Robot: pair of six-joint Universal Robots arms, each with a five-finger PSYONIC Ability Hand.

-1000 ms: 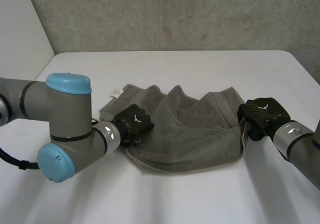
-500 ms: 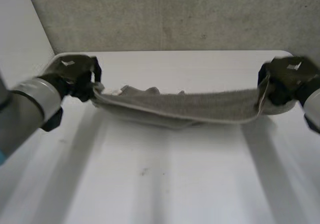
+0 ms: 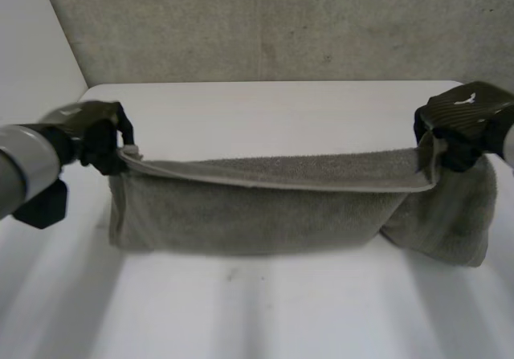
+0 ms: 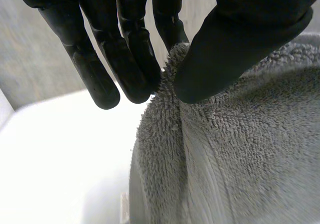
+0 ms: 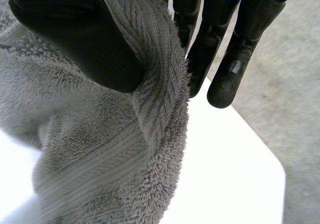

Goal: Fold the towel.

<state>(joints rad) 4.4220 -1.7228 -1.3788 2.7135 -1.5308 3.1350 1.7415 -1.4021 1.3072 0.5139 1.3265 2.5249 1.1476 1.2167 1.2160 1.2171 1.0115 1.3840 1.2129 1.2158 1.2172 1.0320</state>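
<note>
Since the towel (image 3: pixel 265 206) is thick looped terry, I judge it soft and limp, light enough for a pinch but with no stiffness of its own, so it sags wherever it is not held. The pile looks grippy rather than slippery, and nothing about it is fragile.

The best places to hold it are the two ends of its upper edge, and both are taken. The left hand (image 3: pixel 92 134) pinches one top corner, the cloth caught between its thumb (image 4: pixel 225 53) and straight fingers (image 4: pixel 130 58). The right hand (image 3: pixel 462 122) pinches the other top corner in the same way, its thumb (image 5: pixel 85 38) pressing a ribbed band of the hem against its fingers (image 5: pixel 200 43).

The towel hangs between the hands above the white desk (image 3: pixel 273 311). Its upper edge is drawn nearly taut and level. Its long axis runs side to side across the desk, from one hand to the other, and its short axis drops downward. The end under the right hand bunches and hangs lower. I cannot tell whether the bottom edge touches the desk.
</note>
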